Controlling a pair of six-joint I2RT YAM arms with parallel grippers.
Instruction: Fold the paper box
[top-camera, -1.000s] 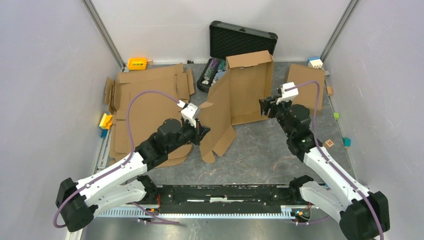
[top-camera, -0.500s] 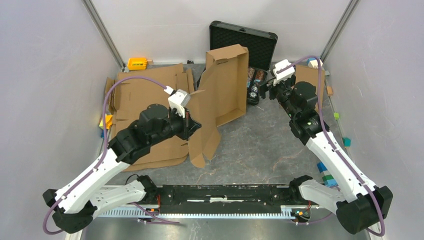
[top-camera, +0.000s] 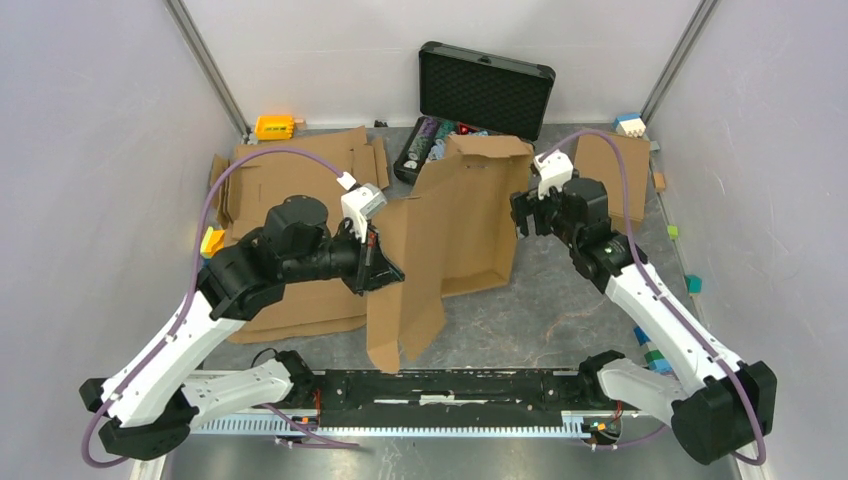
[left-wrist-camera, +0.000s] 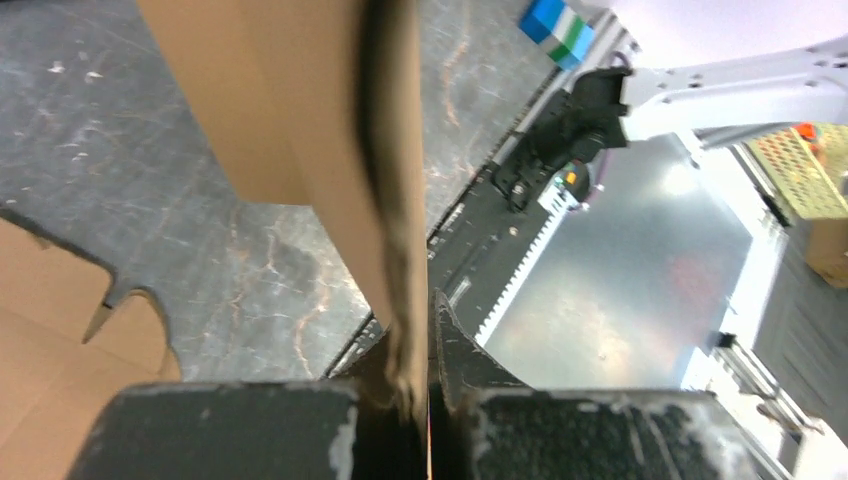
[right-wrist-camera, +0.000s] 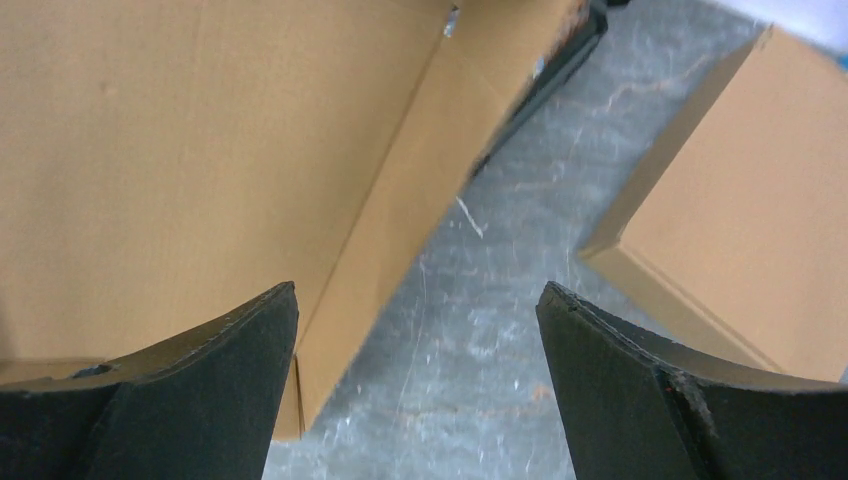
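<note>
Your brown corrugated cardboard paper box (top-camera: 455, 225) stands half-raised in the middle of the worktop (top-camera: 540, 310). It looks light and stiff across the panels but likely to hinge and flop at its creases, so take it by a panel edge near a crease. The left gripper (left-wrist-camera: 418, 385) is clamped on one thin edge. The right gripper (right-wrist-camera: 415, 305) is spread wide and empty beside the far panel. Mind the open black hard case (top-camera: 487, 85) just behind and the flat cardboard sheets (top-camera: 290, 190) under the left arm.

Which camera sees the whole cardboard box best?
The top view: nearly the whole paper box shows, flaps and all. The left wrist view sees only its edge, pinched in the left pincer. The right wrist view sees only part of the box, close up.
</note>
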